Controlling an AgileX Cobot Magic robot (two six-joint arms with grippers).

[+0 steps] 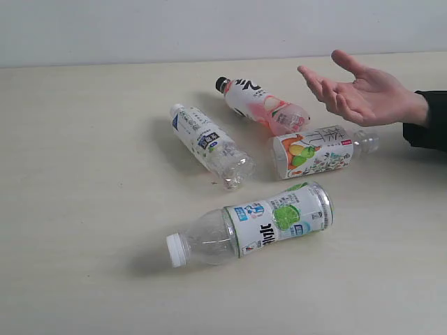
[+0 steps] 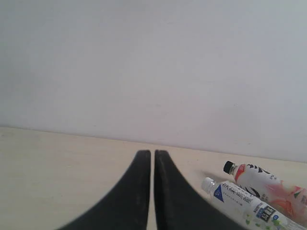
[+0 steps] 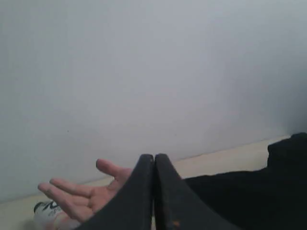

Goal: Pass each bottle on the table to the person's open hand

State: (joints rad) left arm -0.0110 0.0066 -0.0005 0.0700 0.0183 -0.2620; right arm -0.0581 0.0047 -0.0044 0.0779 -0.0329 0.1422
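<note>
Ext view: 4 bottles are lying on their sides on the table (image 1: 84, 209), none handed over yet. The lime-label bottle (image 1: 258, 227) is sitting nearest the cam, the white-blue bottle (image 1: 209, 143) and pink bottle (image 1: 265, 106) behind it, and the fruit-label bottle (image 1: 318, 151) just under the open hand (image 1: 363, 94), which is hovering palm-up. No grippers are showing here. The bottles are looking empty, so prob light, thin-walled, round and slick; I'm judging mid-body over the label the best grab, w/ a gentle squeeze.

L wrist: the left gripper (image 2: 152, 154) is showing its jaws pressed together, holding nothing.

R wrist: the right gripper (image 3: 154, 157) is closed tight and empty, w/ the open hand beyond it.
</note>
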